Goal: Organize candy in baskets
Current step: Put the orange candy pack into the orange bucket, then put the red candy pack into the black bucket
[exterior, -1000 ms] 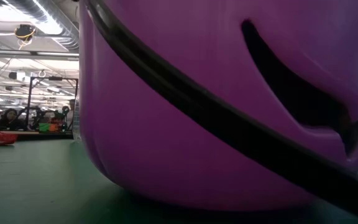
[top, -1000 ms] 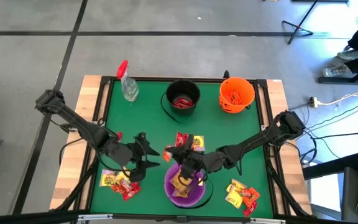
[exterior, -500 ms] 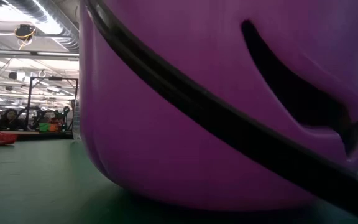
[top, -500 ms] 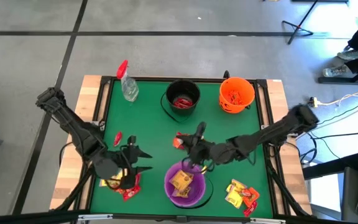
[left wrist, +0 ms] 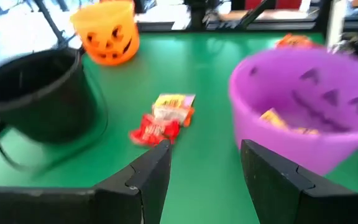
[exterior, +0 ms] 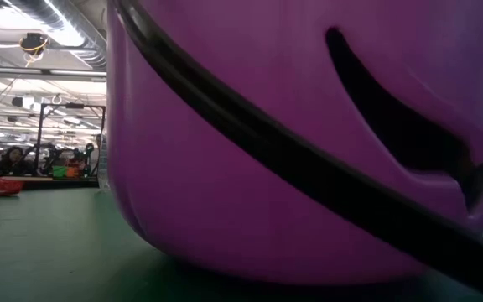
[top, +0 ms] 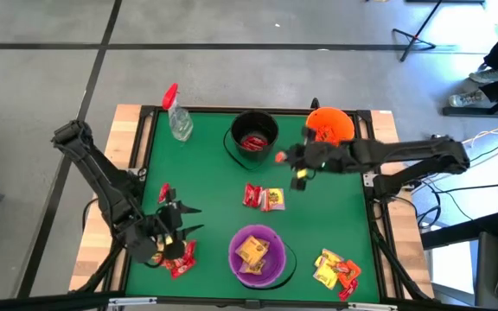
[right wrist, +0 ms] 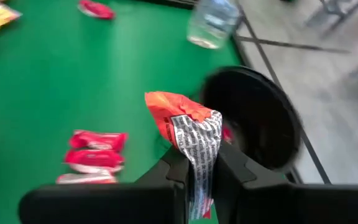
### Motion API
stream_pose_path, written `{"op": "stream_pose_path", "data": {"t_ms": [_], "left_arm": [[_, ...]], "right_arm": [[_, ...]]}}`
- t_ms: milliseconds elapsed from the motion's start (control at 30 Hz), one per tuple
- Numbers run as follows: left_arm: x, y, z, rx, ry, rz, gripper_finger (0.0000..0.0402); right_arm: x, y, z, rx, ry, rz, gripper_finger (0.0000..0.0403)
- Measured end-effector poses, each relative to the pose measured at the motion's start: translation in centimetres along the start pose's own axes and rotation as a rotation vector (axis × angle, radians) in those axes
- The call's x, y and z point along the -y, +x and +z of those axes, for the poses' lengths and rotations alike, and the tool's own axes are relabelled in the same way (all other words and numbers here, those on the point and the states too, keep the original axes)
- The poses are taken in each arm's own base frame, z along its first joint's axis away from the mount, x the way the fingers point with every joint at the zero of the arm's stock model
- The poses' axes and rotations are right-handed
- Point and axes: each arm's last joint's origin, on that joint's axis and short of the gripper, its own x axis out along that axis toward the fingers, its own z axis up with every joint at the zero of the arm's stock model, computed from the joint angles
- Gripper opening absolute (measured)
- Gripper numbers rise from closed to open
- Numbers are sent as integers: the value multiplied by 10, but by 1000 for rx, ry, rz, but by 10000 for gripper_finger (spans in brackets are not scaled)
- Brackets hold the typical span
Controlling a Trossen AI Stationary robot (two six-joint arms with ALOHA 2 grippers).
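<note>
My right gripper (top: 289, 161) hovers between the black bucket (top: 255, 135) and the orange bucket (top: 330, 130), shut on an orange-red candy packet (right wrist: 185, 121). My left gripper (top: 176, 227) is open beside the near-left candy pile (top: 169, 253). In its wrist view the open left gripper (left wrist: 205, 163) faces two loose packets (left wrist: 164, 117) lying flat on the mat. The purple bucket (top: 257, 255) stands near the near edge with yellow candy inside. More packets lie mid-table (top: 264, 198) and near-right (top: 335, 269). My right gripper pinches the orange-red packet by one end (right wrist: 199, 163) between its two fingers (right wrist: 178, 169). The fingers point toward the table's left. The packet sticks out beyond the fingertips, crumpled, and is lifted clear of the table.
A clear spray bottle (top: 177, 116) with a red trigger lies at the far-left corner. A single red packet (top: 164, 192) lies left of centre. The purple bucket (exterior: 309, 126) fills the low view. Open green mat lies between the buckets.
My right gripper has moved from over the purple bucket toward the far edge and the right, carrying the orange-red packet up to the gap between the black and orange buckets. My left gripper has drawn back toward the near-left candy pile.
</note>
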Motion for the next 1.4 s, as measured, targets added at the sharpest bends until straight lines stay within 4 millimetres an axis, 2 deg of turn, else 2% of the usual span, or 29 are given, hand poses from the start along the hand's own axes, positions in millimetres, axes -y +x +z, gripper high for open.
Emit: {"op": "stream_pose_path", "data": {"t_ms": [167,300,433,667,767,867,1033,1167,1300,1400], "left_arm": [[-7,14,-30,-54,-74,2,183],[-7,22,-42,-53,-126,-36,183],[-7,26,-48,-22,-150,-61,183],[-9,31,-48,-6,-160,-53,183],[-12,35,-46,-14,-171,-43,183],[-14,40,-45,-34,-181,-49,183],[-19,46,-43,-58,-189,-48,183],[-24,51,-42,-75,-236,-24,183],[-34,51,-40,-171,-307,-26,183],[-48,45,-33,-283,-350,51,183]], "right_arm": [[33,-16,-7,-10,74,-24,41],[56,-30,-20,-22,129,-53,41],[75,-38,-51,-27,199,-121,41],[103,-37,-110,-40,379,-339,47],[117,-34,-129,-80,459,-423,65],[128,-33,-143,-114,540,-427,100],[139,-37,-153,-125,625,-424,176],[136,-36,-151,-78,646,-293,222],[132,-45,-144,28,659,-163,239],[127,-55,-138,129,682,-66,240]]}}
